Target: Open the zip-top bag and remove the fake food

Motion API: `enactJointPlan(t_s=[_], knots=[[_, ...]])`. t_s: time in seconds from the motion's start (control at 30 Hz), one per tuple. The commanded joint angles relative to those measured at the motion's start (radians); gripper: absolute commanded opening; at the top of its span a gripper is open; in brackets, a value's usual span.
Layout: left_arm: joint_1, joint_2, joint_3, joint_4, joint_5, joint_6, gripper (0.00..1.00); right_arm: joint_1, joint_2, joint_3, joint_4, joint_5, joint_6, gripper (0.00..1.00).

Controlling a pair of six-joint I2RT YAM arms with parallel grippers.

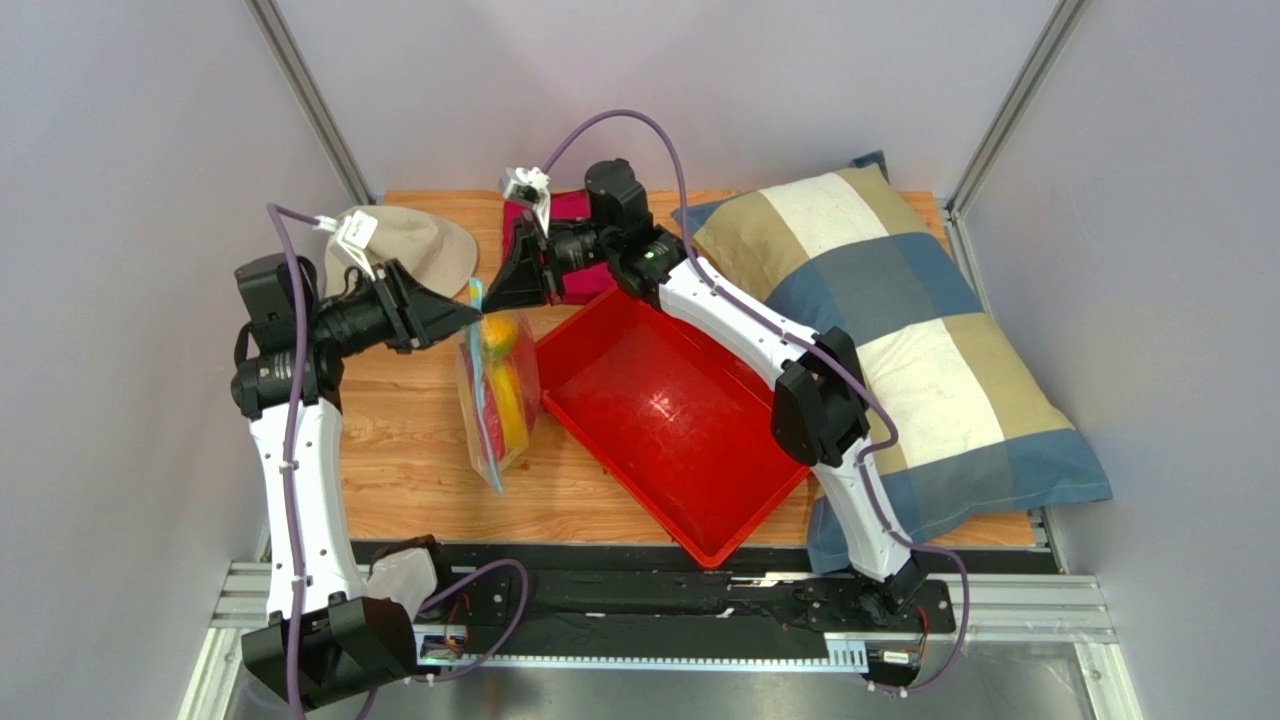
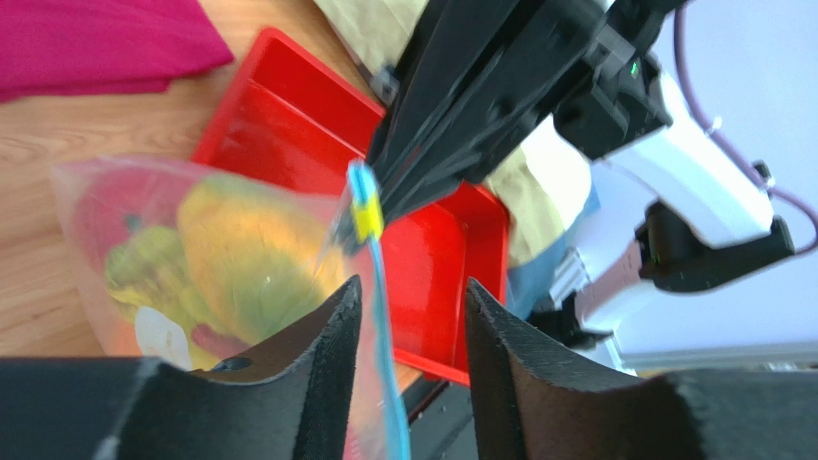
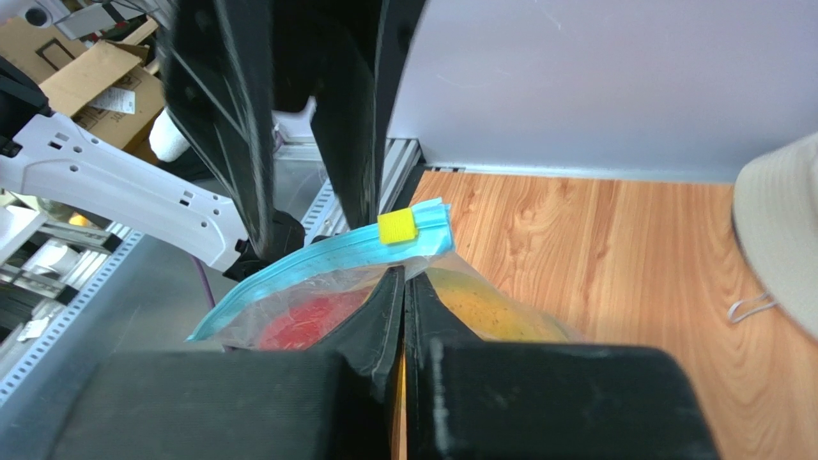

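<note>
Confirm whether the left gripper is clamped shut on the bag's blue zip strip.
No, the left gripper stands open, the zip strip passing between its parted fingers.

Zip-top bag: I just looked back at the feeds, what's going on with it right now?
The right gripper is shut on the zip-top bag, pinching the plastic just under its blue zip strip, near the yellow slider. The left gripper is open, its jaws apart, with the zip strip running between them unclamped. The bag is held up by its mouth beside the red tray, and the fake food is inside it.
</note>
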Motion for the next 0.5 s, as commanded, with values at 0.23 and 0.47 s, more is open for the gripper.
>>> enactJointPlan(t_s=[0.23,0.47], knots=[[-0.013,-0.017,0.025,0.093,-0.209,-0.124,0.45,0.038,-0.079,-0.045,-0.033,0.101,0.001,0.0],[-0.012,0.012,0.009,0.078,-0.222,-0.121,0.45,0.043,-0.091,-0.067,-0.033,0.11,0.003,0.0]])
